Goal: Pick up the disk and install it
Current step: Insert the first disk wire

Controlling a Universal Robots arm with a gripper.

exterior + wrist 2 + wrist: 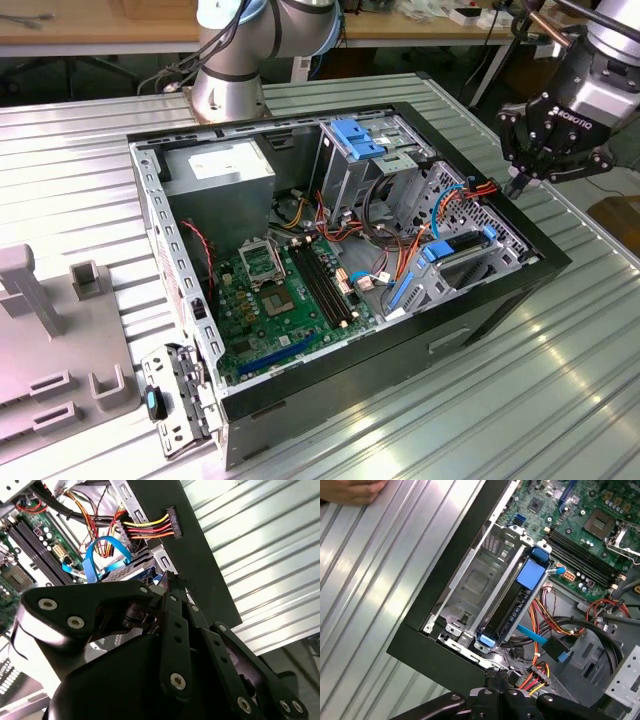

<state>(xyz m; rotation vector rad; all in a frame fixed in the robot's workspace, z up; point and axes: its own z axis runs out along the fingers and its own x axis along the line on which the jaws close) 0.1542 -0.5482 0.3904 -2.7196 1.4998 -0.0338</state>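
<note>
Tool (517, 187) tip-down at case (541, 241) edge, near disk (458, 249)

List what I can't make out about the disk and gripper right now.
Whether the disk is fully seated: the first wrist view sees it edge-on, its underside hidden in the bay.
Most of the disk in the second wrist view: the gripper covers it.
Hand in the first wrist view: cut by the edge.

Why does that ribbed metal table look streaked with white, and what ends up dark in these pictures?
Light glares off the ribbed table in the exterior view and streaks it white in both wrist views; in the first wrist view the disk sits shaded inside the case; in the second wrist view the black pincer looks dark against that table.
</note>
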